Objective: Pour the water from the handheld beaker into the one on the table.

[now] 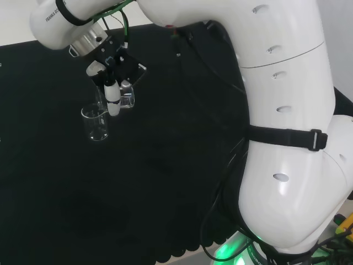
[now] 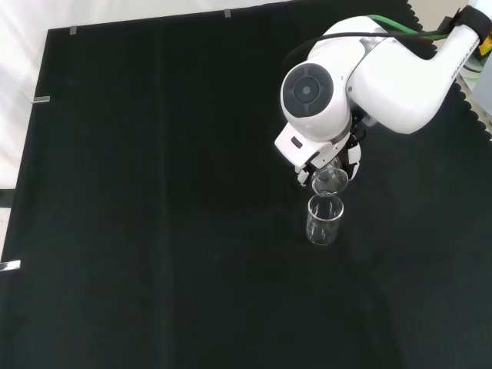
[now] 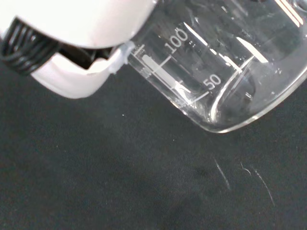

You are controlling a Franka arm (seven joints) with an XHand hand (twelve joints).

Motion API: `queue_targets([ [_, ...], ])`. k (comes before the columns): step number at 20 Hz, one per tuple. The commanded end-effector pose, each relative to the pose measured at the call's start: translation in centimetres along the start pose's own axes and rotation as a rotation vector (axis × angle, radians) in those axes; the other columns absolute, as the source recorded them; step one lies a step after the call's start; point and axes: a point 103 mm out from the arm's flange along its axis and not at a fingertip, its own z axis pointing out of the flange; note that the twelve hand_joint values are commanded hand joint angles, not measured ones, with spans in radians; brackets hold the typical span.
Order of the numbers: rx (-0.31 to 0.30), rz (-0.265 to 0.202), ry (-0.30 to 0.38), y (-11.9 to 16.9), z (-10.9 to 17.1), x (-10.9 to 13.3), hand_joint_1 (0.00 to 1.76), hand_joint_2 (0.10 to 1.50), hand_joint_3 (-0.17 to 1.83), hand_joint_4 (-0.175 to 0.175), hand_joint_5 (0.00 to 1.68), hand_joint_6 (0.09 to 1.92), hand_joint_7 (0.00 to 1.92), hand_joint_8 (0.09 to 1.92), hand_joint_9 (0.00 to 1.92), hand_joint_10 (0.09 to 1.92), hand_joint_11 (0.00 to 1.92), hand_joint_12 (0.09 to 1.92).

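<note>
Beakers number two, both clear glass: one held in the hand point(image 1: 113, 91) and one standing on the black cloth point(image 1: 165, 182). The fingers point(image 1: 113, 100) are curled round the held beaker point(image 1: 127, 98), pinching its wall, with a white fingertip pressed against the glass beside the printed scale in the wrist view. The held beaker is tilted, its base swung up and away from the cloth. In the head view the standing beaker point(image 1: 95, 122) sits upright at about seven o'clock from the hand, just beside the held one. In the front view the held beaker's mouth point(image 2: 330, 181) hangs at twelve o'clock from the standing beaker point(image 2: 324, 220), just above its rim; whether the two touch cannot be told. The hand points down from the wrist, and the white arm point(image 2: 400, 69) reaches in from about two o'clock in the front view. The wrist view shows the held beaker's scale marks and rounded base close up, which the other views leave unclear; whether any water lies in either beaker cannot be told. The front view shows a big white link with a round grey cap point(image 2: 307, 91) standing before most of the hand.
</note>
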Motion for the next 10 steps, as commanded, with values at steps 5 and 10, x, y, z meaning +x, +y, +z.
queue_targets([
  [5,0.009,0.006,-0.022,0.03,-0.15,0.23,1.32,0.74,0.41,-0.175,1.4,0.31,1.54,0.09,1.63,0.09,1.26,0.76],
  [10,0.016,0.01,-0.043,0.01,-0.65,0.36,1.32,0.74,0.41,-0.175,1.4,0.3,1.54,0.09,1.63,0.09,1.26,0.76],
])
